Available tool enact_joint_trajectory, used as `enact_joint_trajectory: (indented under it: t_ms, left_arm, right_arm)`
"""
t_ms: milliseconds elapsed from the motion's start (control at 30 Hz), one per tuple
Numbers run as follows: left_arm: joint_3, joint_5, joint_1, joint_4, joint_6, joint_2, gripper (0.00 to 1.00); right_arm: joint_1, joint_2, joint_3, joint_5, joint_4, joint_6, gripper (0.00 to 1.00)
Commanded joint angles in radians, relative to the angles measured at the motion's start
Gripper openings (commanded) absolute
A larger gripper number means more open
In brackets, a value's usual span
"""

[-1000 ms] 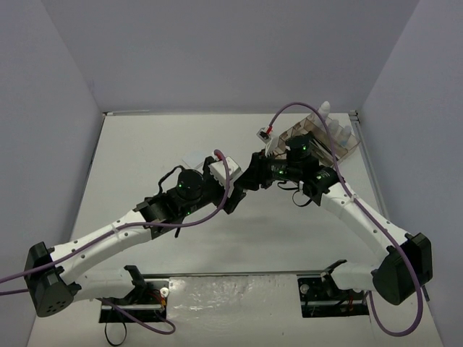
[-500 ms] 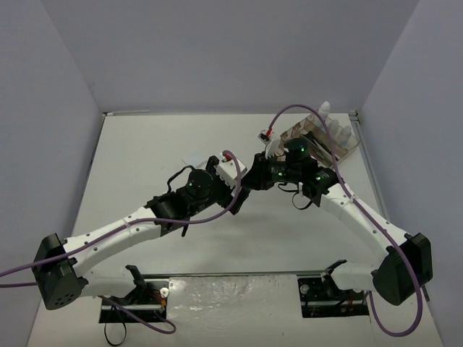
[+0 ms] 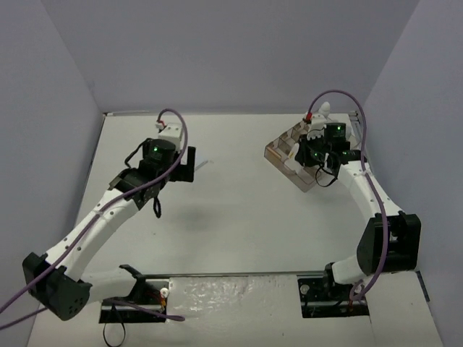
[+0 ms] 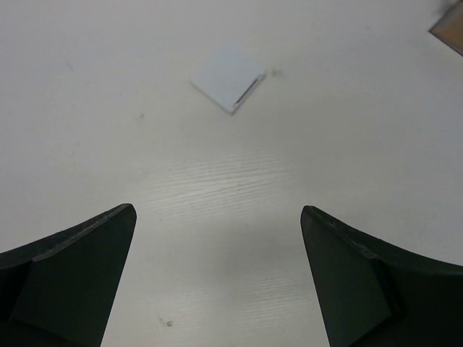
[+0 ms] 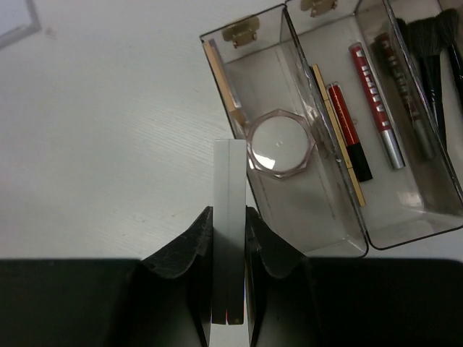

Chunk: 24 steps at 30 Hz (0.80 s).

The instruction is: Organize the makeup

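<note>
My right gripper (image 5: 230, 211) is shut on a thin white square pad (image 5: 230, 173), held edge-on over the near-left edge of the clear smoky tray (image 5: 340, 249). In the tray lie a round white compact (image 5: 278, 142), red pencils (image 5: 349, 130), a wooden pencil (image 5: 334, 134) and black brushes (image 5: 427, 43). In the top view this gripper (image 3: 312, 155) hovers over the tray (image 3: 286, 153). My left gripper (image 4: 217, 210) is open and empty above bare table. A pale-blue square pad (image 4: 228, 78) lies flat ahead of it. In the top view the left gripper (image 3: 185, 165) is at the back left.
White-capped bottles (image 3: 325, 108) stand at the tray's far end by the back right corner. A corner of the tray (image 4: 452, 29) shows in the left wrist view. Walls close the table on the left, back and right.
The grippers were close together at the table's middle. The left arm has swung to the back left. The right arm has moved right, over the tray, with the white pad.
</note>
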Motion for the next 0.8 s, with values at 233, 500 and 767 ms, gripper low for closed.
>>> enact_joint_trajectory:
  t_ms: [233, 500, 767]
  left_arm:
    - [-0.102, 0.183, 0.353, -0.081, -0.067, -0.133, 0.97]
    - [-0.133, 0.22, 0.403, -0.075, -0.074, -0.142, 0.97]
    - [-0.149, 0.203, 0.403, -0.072, -0.078, -0.136, 0.97]
  right_arm:
    - [-0.016, 0.171, 0.098, 0.164, 0.02, -0.256, 0.0]
    - [-0.017, 0.176, 0.053, 0.204, 0.009, -0.255, 0.08]
    - [-0.01, 0.16, 0.047, 0.164, 0.009, -0.223, 0.36]
